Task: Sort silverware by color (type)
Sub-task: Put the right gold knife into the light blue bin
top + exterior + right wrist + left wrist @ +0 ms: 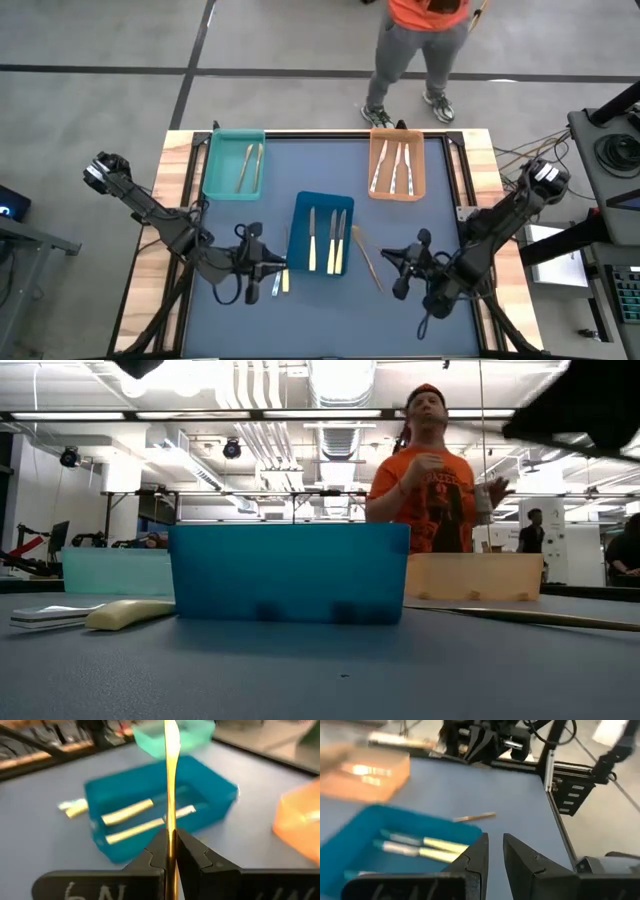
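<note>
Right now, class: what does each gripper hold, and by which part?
The right gripper pinches a gold-tan utensil near one end. The left gripper holds nothing.

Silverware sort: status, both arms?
Right gripper shut on gold-handled utensil. Left gripper empty, fingers slightly apart, near blue tray. Two utensils loose beside it.

— What lay beyond the table?
— Grey floor crossed by dark lines. A person in an orange shirt stood at the far edge.
— And overhead?
— White ceiling ducts, strip lights, black fixtures hung left. Another person was farther back.
</note>
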{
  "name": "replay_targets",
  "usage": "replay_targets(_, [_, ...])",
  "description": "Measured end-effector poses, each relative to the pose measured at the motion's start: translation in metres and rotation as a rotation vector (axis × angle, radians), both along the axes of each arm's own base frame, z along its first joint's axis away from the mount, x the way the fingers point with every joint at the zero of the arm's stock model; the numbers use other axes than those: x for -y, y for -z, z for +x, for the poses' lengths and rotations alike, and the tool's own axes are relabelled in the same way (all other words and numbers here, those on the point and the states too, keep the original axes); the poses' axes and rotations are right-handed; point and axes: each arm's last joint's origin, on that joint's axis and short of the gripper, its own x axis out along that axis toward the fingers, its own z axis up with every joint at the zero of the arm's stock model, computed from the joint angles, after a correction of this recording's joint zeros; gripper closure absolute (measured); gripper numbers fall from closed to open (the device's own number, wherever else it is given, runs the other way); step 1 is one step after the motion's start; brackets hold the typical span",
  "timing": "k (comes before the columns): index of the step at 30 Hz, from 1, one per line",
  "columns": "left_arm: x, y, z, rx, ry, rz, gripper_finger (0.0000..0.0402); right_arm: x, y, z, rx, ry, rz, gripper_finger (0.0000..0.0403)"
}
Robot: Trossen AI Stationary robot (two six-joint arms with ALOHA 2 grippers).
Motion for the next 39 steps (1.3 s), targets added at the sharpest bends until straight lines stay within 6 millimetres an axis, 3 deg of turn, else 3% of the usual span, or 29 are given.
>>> replay_targets(8, [0.007, -0.009, 0.002, 0.075, 0.266, 0.160, 0.0361, -0.018, -0.028, 0.018, 0.114, -0.218, -0.048, 0.0390])
replay_targets(14, [0.009, -0.014, 0.004, 0.134, 0.311, 0.239, 0.0361, -0.025, -0.050, 0.042, 0.284, -0.529, -0.089, 0.0390])
replay_targets(23, [0.014, -0.033, 0.007, 0.359, 0.420, 0.284, 0.0361, 0.001, -0.065, 0.083, 0.641, -0.946, -0.202, 0.0390])
replay_targets(30, [0.023, -0.042, 0.019, 0.583, 0.381, 0.294, 0.0357, 0.030, -0.054, 0.111, 0.861, -0.992, -0.209, 0.0390])
replay_targets(39, [0.018, -0.039, 0.037, 0.675, 0.283, 0.265, 0.0289, 0.034, -0.048, 0.121, 0.916, -0.991, -0.222, 0.0390])
